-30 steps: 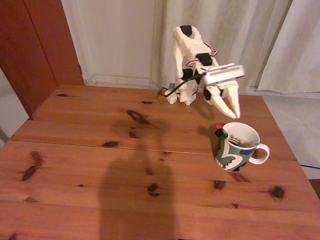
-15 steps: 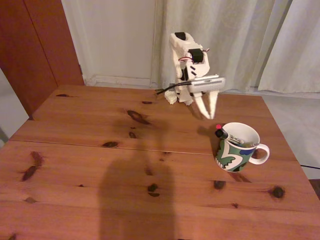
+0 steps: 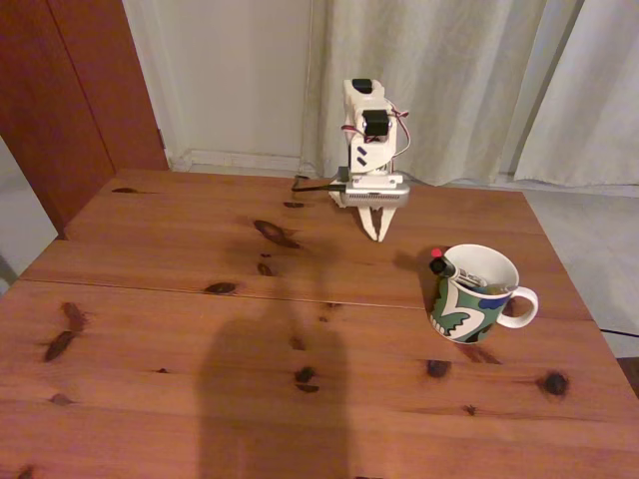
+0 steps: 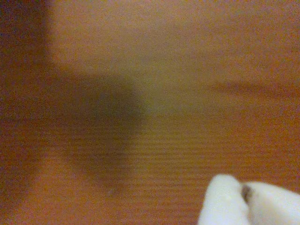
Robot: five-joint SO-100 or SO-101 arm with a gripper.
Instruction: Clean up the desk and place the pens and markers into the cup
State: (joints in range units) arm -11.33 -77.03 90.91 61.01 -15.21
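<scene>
Knotted plank desk (image 3: 200, 329) before pale curtains (image 3: 449, 80), red-brown door (image 3: 70, 90) upper left.
Pens (image 3: 440, 265) in cup (image 3: 473, 294) at right; gripper (image 3: 378, 236) pinched closed, empty, upper centre.

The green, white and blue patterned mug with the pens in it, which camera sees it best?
The fixed view. The patterned ceramic mug stands whole on the wooden desk, handle pointing right, pens poking out of its top. The wrist view is blurry: bare wood and the white gripper tips.

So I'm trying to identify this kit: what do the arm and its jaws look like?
The arm is white plastic with black servo blocks, thin red wiring at its upper joints and a dark cable at the base. The gripper ends in tapered, pointed white jaws.
</scene>
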